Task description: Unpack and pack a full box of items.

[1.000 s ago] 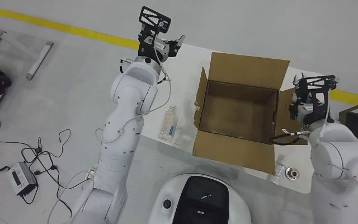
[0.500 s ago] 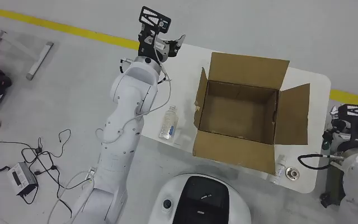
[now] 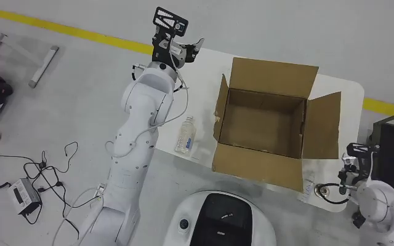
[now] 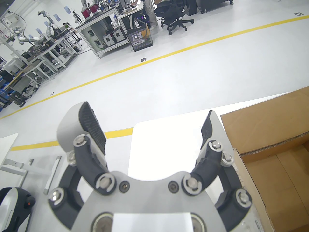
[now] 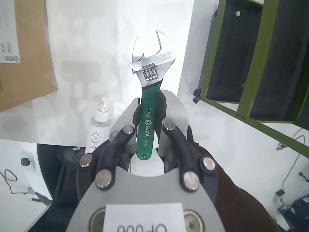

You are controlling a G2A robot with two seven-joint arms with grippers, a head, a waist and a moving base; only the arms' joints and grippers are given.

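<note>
The open cardboard box (image 3: 265,129) stands in the middle of the white table (image 3: 203,80), and what I see of its inside is bare brown floor. My right gripper (image 5: 149,107) is shut on the green handle of an adjustable wrench (image 5: 150,78), whose steel head points away from the wrist. It hangs off the table's near right corner (image 3: 360,166). My left gripper (image 4: 149,126) is open with nothing between its fingers, above the table's far left corner (image 3: 184,52), beside the box (image 4: 272,146).
A clear bottle (image 3: 185,135) lies on the table left of the box. A small spray bottle (image 5: 97,131) and a round metal object (image 3: 321,191) sit near the front right corner. A green-framed black cart (image 5: 253,61) stands right of the table.
My right arm has left the box's right flap, swung out past the table's right edge, and come down beside the near right corner. The left arm has kept still.
</note>
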